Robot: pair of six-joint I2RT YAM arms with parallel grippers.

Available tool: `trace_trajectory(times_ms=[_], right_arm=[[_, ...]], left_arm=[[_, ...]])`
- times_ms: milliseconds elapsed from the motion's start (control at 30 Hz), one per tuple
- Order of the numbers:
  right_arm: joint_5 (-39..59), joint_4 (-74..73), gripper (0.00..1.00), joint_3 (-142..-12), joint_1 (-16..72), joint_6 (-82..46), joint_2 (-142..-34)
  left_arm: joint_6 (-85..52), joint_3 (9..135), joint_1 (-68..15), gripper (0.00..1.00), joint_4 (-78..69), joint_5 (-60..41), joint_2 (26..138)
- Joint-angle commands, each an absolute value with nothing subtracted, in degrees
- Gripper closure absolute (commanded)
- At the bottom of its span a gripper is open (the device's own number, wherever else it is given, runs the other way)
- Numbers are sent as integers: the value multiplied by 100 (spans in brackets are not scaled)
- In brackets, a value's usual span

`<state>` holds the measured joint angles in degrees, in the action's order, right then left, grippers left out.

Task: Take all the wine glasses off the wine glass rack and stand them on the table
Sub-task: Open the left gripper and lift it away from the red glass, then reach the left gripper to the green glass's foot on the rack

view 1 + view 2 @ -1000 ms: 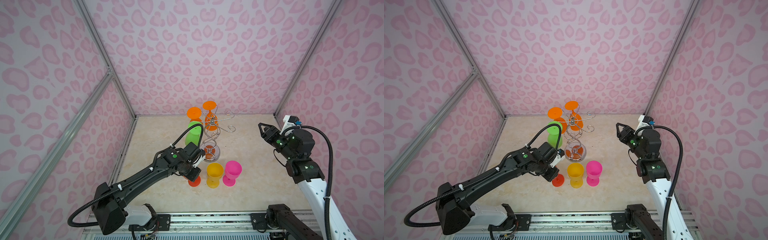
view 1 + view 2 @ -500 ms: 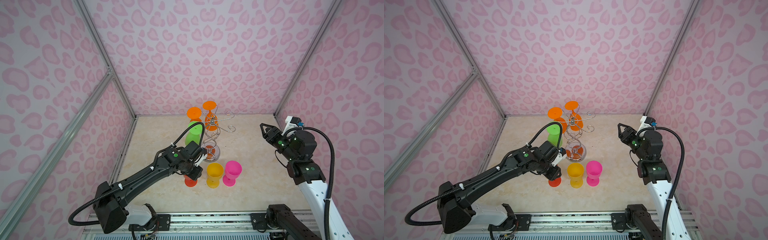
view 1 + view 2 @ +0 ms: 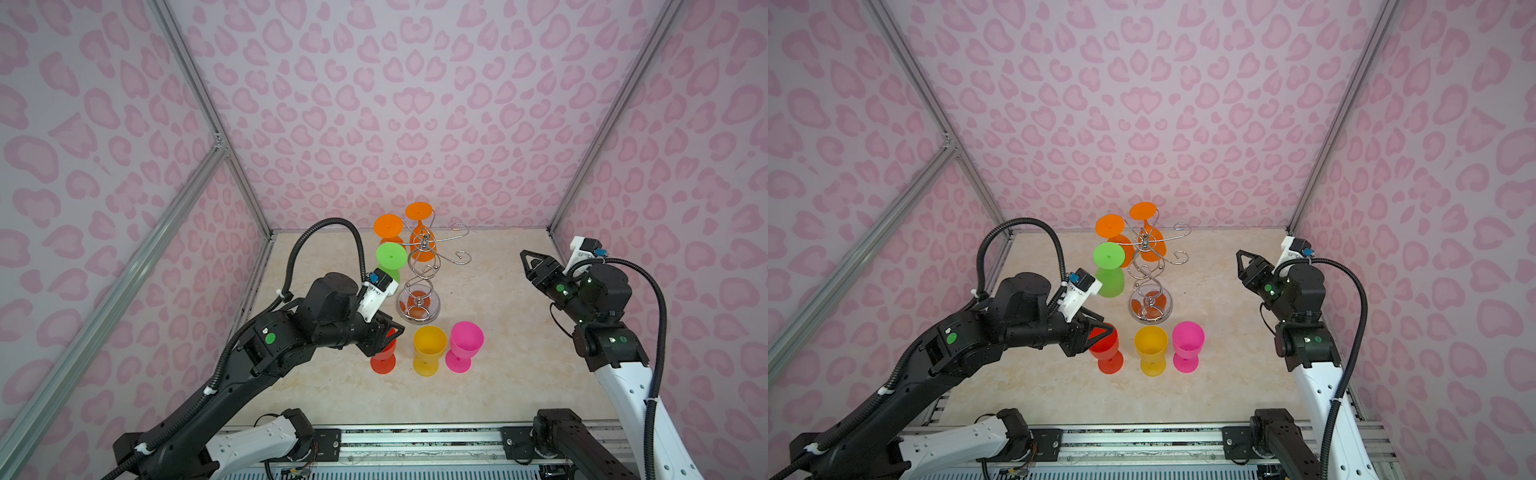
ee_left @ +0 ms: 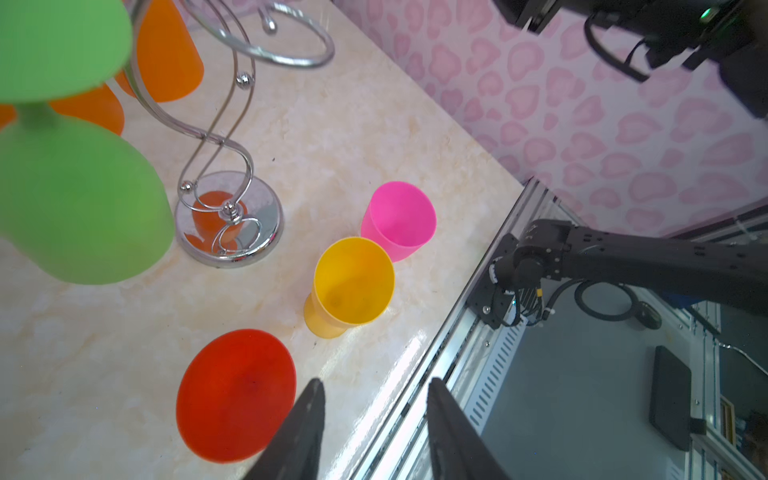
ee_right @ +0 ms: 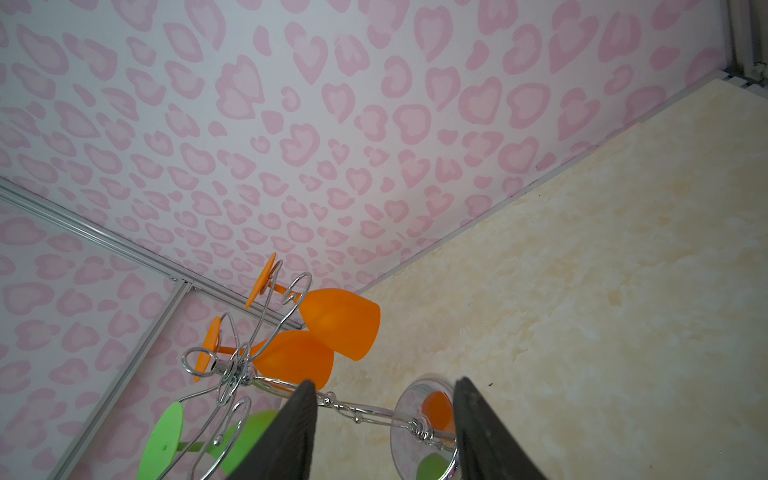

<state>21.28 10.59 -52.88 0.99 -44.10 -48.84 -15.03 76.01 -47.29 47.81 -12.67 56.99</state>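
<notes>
- Pink heart-print walls (image 3: 415, 104) box in a pale marbled tabletop (image 3: 498, 386).
- The wine glass rack (image 3: 419, 282) stands toward the back middle. Three glasses hang on it, feet up and bowls down: a green wine glass (image 3: 390, 257) on its left side and two orange glasses (image 3: 419, 212) behind.
- In front of the rack stand three upright glasses in a row: a red glass (image 3: 1106, 347), a yellow glass (image 3: 428, 349) and a pink glass (image 3: 463, 345), all off the hooks.
- The left gripper (image 4: 374, 386) is up above the red glass with its jaws apart. Nothing is between them, and the glass sits below, just to one side.
- The right gripper (image 5: 384, 386) hovers well off to the right, also spread and empty, pointing at the rack.
- I'd say the green glass comes next. It hangs beyond the left gripper, toward the back wall, with its stem vertical.
- The left arm is clearly the nearer one, and would need to reach in from that side.
</notes>
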Motion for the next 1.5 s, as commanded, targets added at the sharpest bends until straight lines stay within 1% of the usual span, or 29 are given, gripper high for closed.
trace_trajectory(times_ms=[0, 67, 233, 333, 400, 500, 833, 1000, 1167, 1467], right_arm=[[2215, 862, 46, -5253, 88, -4474, -4869], [2232, 866, 46, -5258, 78, -4465, -4860], [2276, 871, 46, -5256, 28, -4465, -4835], [2305, 857, 46, -5230, -5, -4489, -4823], [2338, 846, 46, -5219, -32, -4500, -4816], [2355, 844, 46, -5201, -62, -4509, -4786], [2430, 809, 46, -5132, -184, -4552, -4764], [2470, 809, 46, -5124, -249, -4553, -4746], [2521, 767, 46, -5087, -294, -4574, -4755], [2564, 653, 46, -4998, -316, -4649, -4786]], left_arm=[[-2139, 7624, -4417, 58, 3920, -1395, 5435], [-2514, 7470, -4030, 57, 3409, -1730, 5255], [-3981, 6724, -2723, 52, 1972, -2801, 4996], [-4858, 6312, -2223, 50, 1073, -3501, 5107], [-5296, 6099, -2085, 50, 631, -3708, 5222], [-5748, 5852, -1953, 50, 132, -3805, 5388], [-6064, 5818, -1898, 52, -367, -3814, 5878], [-5948, 5865, -1898, 53, -268, -3732, 5986], [-5555, 6029, -1898, 55, 220, -3512, 5960], [-5390, 6057, -1898, 55, 333, -3432, 6075]])
